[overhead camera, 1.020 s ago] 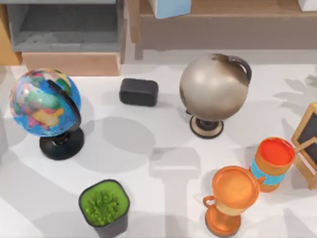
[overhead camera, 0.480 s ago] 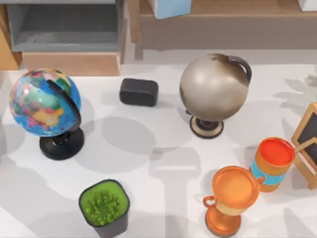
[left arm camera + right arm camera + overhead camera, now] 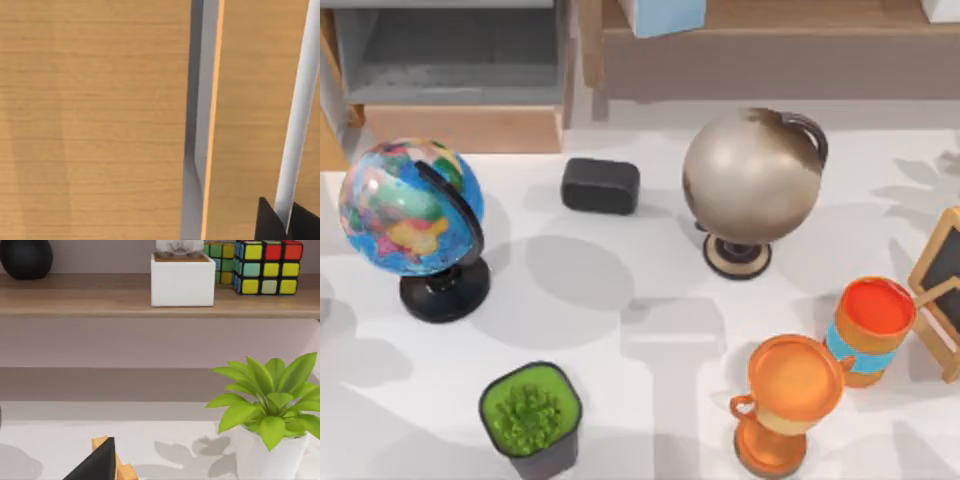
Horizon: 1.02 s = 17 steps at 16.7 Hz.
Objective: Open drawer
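The drawer (image 3: 328, 90) is a narrow sliver at the top view's far left edge, with a pale grey panel and a light-wood end below it. In the left wrist view it shows as a grey strip (image 3: 197, 125) with a thin light-wood rim, set between broad wood faces. A white bar handle (image 3: 300, 100) runs down into my left gripper (image 3: 287, 227), whose dark fingers (image 3: 270, 225) close around it. My right gripper (image 3: 95, 467) is a dark shape low in the right wrist view, above the white table.
A wide grey-lined box (image 3: 450, 60) with a wood front board stands beside the drawer. On the table are a coloured globe (image 3: 410, 205), black block (image 3: 600, 185), bronze globe (image 3: 752, 178), green plant pot (image 3: 530, 415), trophy (image 3: 790, 395), orange cup (image 3: 873, 325) and easel (image 3: 942, 285).
At the top view's left edge, the drawer's wood end has slid toward the lower edge and more grey panel shows behind it. Nothing else on the table has moved.
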Each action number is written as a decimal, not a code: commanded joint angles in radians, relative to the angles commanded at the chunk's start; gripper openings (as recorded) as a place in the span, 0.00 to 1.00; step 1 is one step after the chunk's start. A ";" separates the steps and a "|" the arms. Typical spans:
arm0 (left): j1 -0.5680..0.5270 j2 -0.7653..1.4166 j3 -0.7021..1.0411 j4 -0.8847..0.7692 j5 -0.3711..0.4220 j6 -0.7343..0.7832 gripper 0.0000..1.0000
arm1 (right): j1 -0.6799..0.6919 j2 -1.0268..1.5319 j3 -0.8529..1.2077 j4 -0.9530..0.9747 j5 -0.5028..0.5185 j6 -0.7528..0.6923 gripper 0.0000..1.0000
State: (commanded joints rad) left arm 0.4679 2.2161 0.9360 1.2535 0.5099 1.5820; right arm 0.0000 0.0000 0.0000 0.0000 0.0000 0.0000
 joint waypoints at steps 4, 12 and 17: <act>0.008 -0.004 -0.012 0.007 0.001 0.002 0.00 | 0.000 0.000 0.000 0.000 0.000 0.000 1.00; 0.091 -0.099 -0.238 0.129 0.089 0.005 0.00 | 0.000 0.000 0.000 0.000 0.000 0.000 1.00; 0.100 -0.104 -0.251 0.139 0.098 0.006 0.00 | 0.000 0.000 0.000 0.000 0.000 0.000 1.00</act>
State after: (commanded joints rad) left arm 0.5675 2.1120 0.6851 1.3921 0.6076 1.5885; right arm 0.0000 0.0000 0.0000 0.0000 0.0000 0.0000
